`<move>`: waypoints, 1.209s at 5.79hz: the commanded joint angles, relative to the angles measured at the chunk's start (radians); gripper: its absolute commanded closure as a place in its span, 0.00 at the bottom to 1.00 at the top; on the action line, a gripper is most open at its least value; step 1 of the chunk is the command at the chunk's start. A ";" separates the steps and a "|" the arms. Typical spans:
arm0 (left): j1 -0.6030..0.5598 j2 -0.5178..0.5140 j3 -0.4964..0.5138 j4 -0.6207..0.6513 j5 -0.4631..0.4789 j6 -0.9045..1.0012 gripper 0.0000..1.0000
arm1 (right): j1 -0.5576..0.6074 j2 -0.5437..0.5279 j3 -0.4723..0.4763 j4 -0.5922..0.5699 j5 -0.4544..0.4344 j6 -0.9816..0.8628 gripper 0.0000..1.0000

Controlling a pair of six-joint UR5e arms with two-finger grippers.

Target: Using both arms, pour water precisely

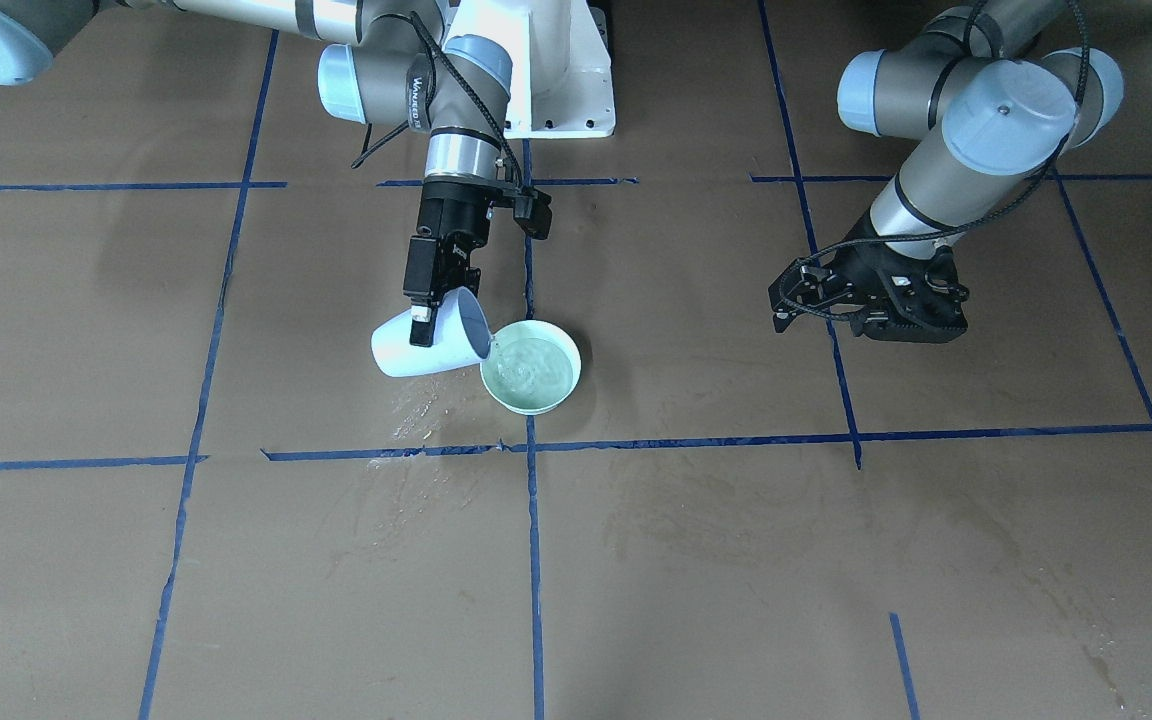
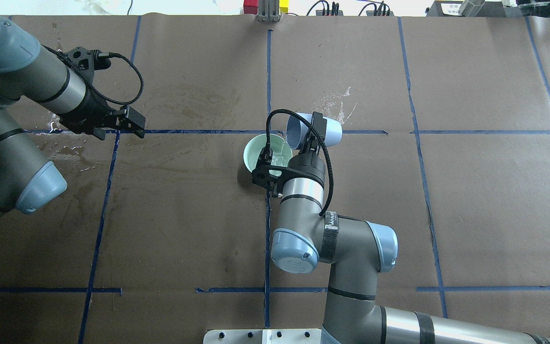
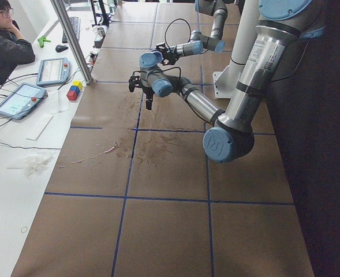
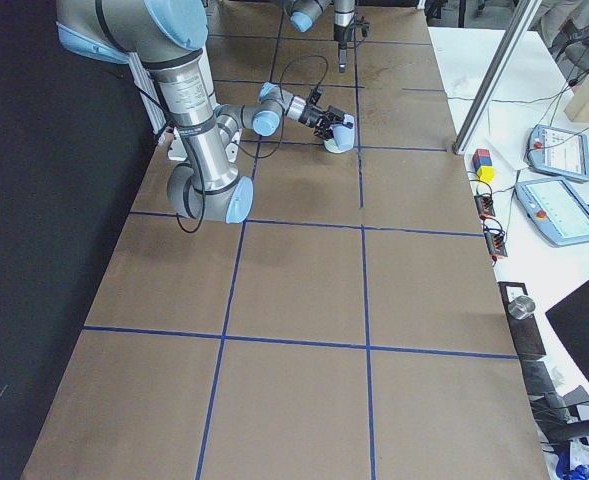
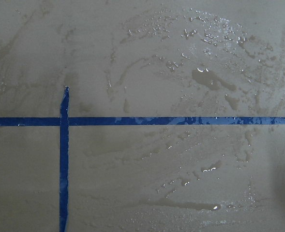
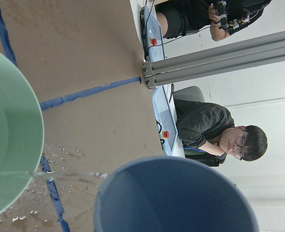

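Note:
My right gripper [image 1: 426, 325] is shut on a pale blue cup [image 1: 431, 345] and holds it tipped on its side, mouth over the rim of a pale green bowl [image 1: 536, 410]. A thin stream of water [image 6: 69, 176] runs from the cup [image 6: 181, 198] into the bowl [image 6: 16, 145]. Rippled water [image 1: 533, 368] lies in the bowl. In the overhead view the right gripper [image 2: 314, 126] holds the cup [image 2: 327, 131] just beyond the bowl [image 2: 251, 153]. My left gripper [image 1: 911, 325] hovers open and empty over bare table, far from the bowl, and also shows in the overhead view [image 2: 112, 126].
A wet patch of droplets [image 1: 416, 410] lies by the cup. More spilled drops and stains [image 5: 210, 79] lie under the left gripper. Blue tape lines [image 1: 533, 560] grid the brown table. The white pedestal [image 1: 556, 80] stands behind. An operator [image 6: 215, 130] sits past the far edge.

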 commanded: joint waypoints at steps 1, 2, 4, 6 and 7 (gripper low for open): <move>-0.001 0.000 0.000 0.000 0.000 0.000 0.00 | -0.003 0.008 0.000 -0.014 -0.014 -0.023 1.00; -0.001 0.000 0.000 0.000 0.000 0.000 0.00 | -0.003 0.008 0.000 -0.014 -0.014 -0.024 1.00; -0.001 0.000 0.000 0.000 0.000 0.000 0.00 | -0.001 0.014 0.009 -0.001 -0.005 0.022 1.00; 0.001 0.000 0.000 0.000 0.000 0.000 0.00 | 0.000 0.014 0.015 0.004 0.009 0.154 1.00; 0.001 0.000 0.000 0.000 0.000 0.000 0.00 | 0.005 0.011 0.015 0.071 0.037 0.198 1.00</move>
